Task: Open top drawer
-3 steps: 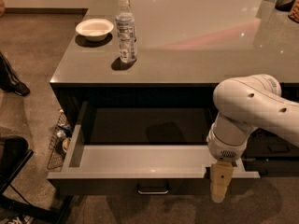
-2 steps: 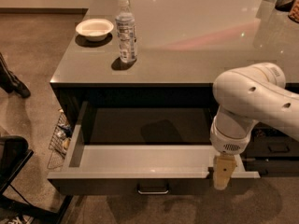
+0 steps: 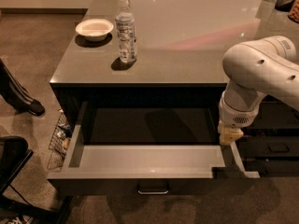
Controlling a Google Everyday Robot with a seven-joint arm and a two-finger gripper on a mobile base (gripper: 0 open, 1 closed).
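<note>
Camera view: the drawer [image 3: 149,160] stands pulled well out under the counter [image 3: 187,45]. It looks stiff, fairly heavy and likely to slide straight. Its handle [image 3: 153,189], front centre, is the hold. The gripper [image 3: 230,136] hangs over the drawer's right wall; wide or narrow, I cannot tell. Floor lies open in front, with a basket [image 3: 58,136] close on the left.

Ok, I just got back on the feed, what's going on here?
The robot arm is at the top drawer, which stands pulled well out, its light grey inside showing. The end effector hangs over the drawer's right side, away from the front handle. A water bottle and a white bowl stand on the counter above.
</note>
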